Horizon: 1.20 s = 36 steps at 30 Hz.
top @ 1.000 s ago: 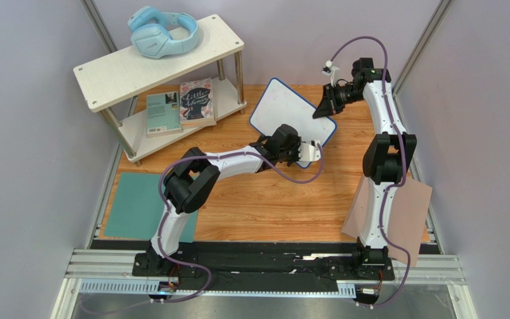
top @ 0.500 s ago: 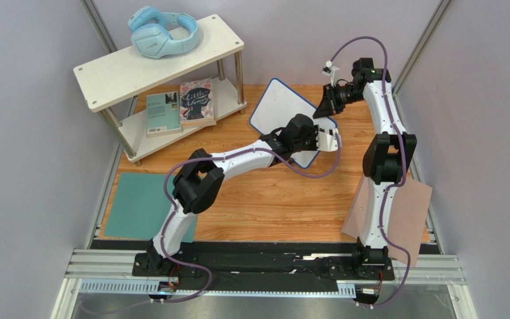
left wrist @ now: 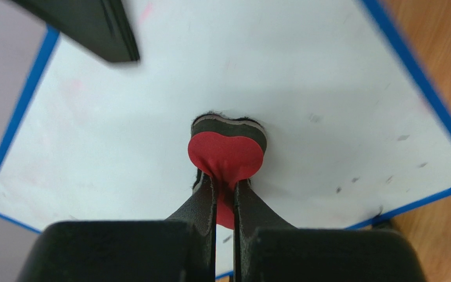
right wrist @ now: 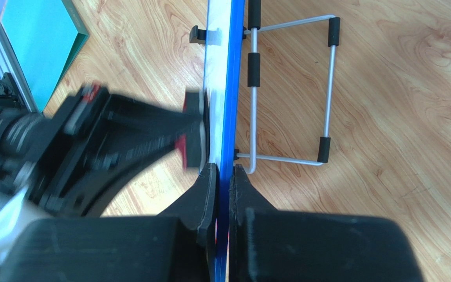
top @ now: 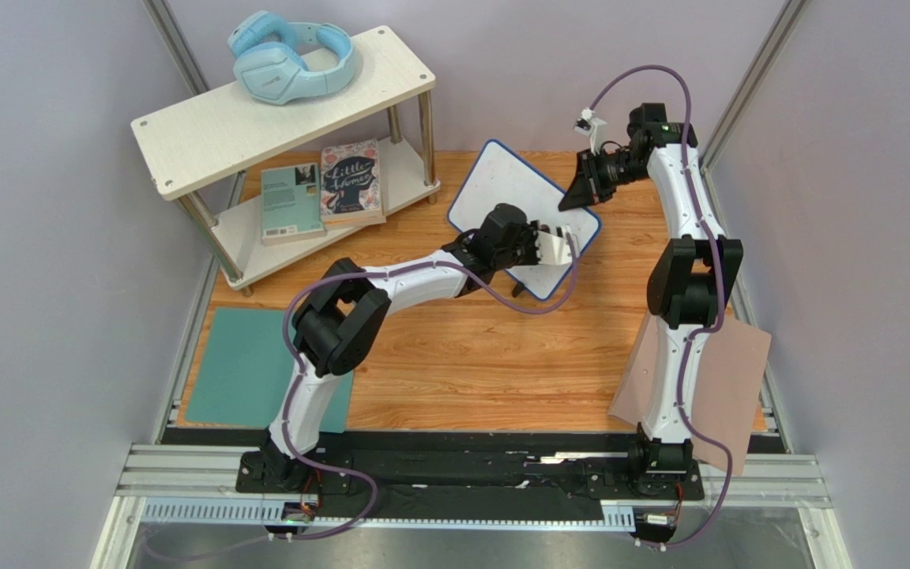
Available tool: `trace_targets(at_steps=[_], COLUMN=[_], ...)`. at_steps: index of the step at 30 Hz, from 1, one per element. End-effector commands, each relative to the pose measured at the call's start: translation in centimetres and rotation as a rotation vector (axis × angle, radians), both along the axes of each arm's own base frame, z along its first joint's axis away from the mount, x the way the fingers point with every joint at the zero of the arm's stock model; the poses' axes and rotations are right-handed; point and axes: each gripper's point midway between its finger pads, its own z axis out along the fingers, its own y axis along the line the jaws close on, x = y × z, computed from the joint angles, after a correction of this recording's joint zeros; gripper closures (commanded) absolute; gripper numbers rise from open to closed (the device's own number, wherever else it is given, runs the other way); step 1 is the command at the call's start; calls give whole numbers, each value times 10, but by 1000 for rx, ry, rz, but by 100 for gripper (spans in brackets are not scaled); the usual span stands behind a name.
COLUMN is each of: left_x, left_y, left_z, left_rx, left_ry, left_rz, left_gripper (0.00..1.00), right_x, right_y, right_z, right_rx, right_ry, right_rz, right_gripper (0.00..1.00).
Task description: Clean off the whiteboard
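The whiteboard, white with a thin blue rim, stands tilted on a wire stand at the back of the table. My right gripper is shut on its right edge; the right wrist view shows the blue rim edge-on between the fingers of that gripper. My left gripper is shut on a heart-shaped red eraser with a dark felt face, pressed against the board's surface. In the top view the left gripper is over the board's lower right part. A few small dark specks remain near the board's lower right corner.
A white two-level shelf at the back left carries blue headphones on top and two books below. A teal green mat lies front left. A pinkish-tan sheet lies front right.
My left gripper swept the eraser to the right across the board's lower part, then back to the left and slightly up. The right gripper and the board have not moved.
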Motion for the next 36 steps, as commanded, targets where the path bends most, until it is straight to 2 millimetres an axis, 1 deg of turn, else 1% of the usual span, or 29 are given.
trace_targets(at_steps=[1,3,6,9,10,15,16,17,18,19,20,21,22,23,24,25,26,27,30,31,32,33,34,35,36], left_x=[25,28,33,37,36,23,22,13,9,7,1,-2,-6,-11,-17,-16,-18,-17,-10,-7,-2,2,6,14,20], left_y=[68,78,87,92,94,100,102,101,96,94,94,89,85,84,77,72,70,64,57,55,50,49,47,42,42], left_z=[-53,-58,-63,-68,-75,-92,-91,-98,-97,-92,-96,-94,-89,-89,-86,-77,-77,-70,-59,-58,-49,-51,-47,-36,-36], left_rx=[106,124,143,188,219,279,284,286,267,255,262,252,243,236,217,189,179,154,117,110,93,97,93,81,81], left_ry=[90,105,119,117,118,156,152,172,173,165,171,166,159,162,163,137,134,112,89,84,65,59,51,30,31], left_rz=[133,152,168,168,158,112,109,74,41,20,0,-41,-71,-94,-142,-158,-170,-182,-171,-166,-167,-163,-154,-143,-121], left_gripper=[100,100,100,100,100,100,100,100,100,100,100,100,100,100,100,100,100,100,100,100,100,100,100,100,100], right_x=[-39,-39,-38,-38,-38,-37,-37,-37,-37,-37,-36,-36,-36,-36,-35,-35,-35,-35,-36,-36,-36,-36,-37,-37,-37], right_y=[5,6,4,4,4,3,4,3,3,4,3,3,4,5,4,4,4,4,4,4,4,3,3,3,4], right_z=[-44,-43,-43,-43,-43,-42,-42,-42,-43,-43,-43,-43,-43,-43,-43,-43,-42,-42,-43,-44,-43,-44,-44,-45,-44], right_rx=[-111,-112,-115,-116,-118,-121,-121,-121,-121,-121,-120,-119,-117,-116,-114,-114,-114,-113,-115,-117,-119,-119,-119,-119,-117], right_ry=[177,177,175,177,176,173,173,173,173,174,174,174,175,175,175,173,173,174,177,179,178,180,181,183,182], right_rz=[88,88,85,83,82,80,82,80,80,82,79,79,79,80,78,78,77,76,77,78,79,79,79,79,80], right_gripper=[100,100,100,100,100,100,100,100,100,100,100,100,100,100,100,100,100,100,100,100,100,100,100,100,100])
